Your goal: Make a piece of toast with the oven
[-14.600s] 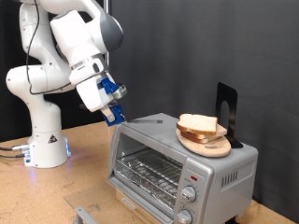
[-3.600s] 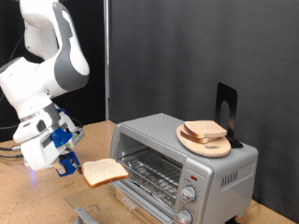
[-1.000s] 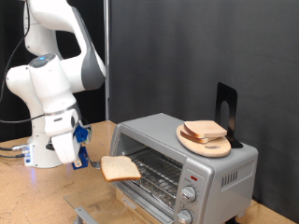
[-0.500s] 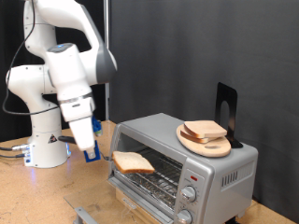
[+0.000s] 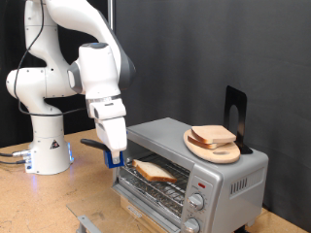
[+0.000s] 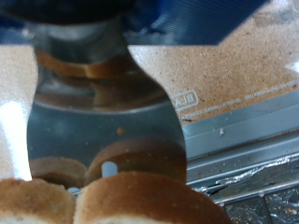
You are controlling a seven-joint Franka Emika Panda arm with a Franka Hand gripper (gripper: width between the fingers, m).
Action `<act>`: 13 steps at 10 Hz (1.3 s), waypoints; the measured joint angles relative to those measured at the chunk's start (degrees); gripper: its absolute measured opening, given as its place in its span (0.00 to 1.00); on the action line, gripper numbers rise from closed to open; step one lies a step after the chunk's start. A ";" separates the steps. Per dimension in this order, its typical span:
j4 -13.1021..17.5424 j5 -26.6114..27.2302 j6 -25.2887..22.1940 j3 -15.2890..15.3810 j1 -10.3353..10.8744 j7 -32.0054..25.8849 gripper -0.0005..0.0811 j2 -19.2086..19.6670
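Observation:
The silver oven (image 5: 236,179) stands at the exterior view's right with its door open. The piece of toast (image 5: 155,171) lies inside the oven opening above the wire rack, on the blade of a metal spatula (image 6: 103,117). My gripper (image 5: 114,158) is at the oven's front left corner, shut on the spatula, whose dark handle (image 5: 90,143) sticks out behind it. In the wrist view the toast (image 6: 131,200) sits at the blade's tip, over the oven's metal edge (image 6: 252,154).
A round wooden plate (image 5: 218,151) with more bread slices (image 5: 210,134) sits on the oven's top, next to a black stand (image 5: 236,115). Two knobs (image 5: 197,202) are on the oven's front right. The robot base (image 5: 47,146) stands at the left on the wooden table (image 5: 39,204).
The gripper has carried the spatula and toast from the exterior view's left to the oven; the toast has gone from outside the oven to inside the opening.

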 joint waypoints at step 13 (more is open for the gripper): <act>-0.50 3.51 -2.09 -2.66 -0.96 -8.57 0.49 1.07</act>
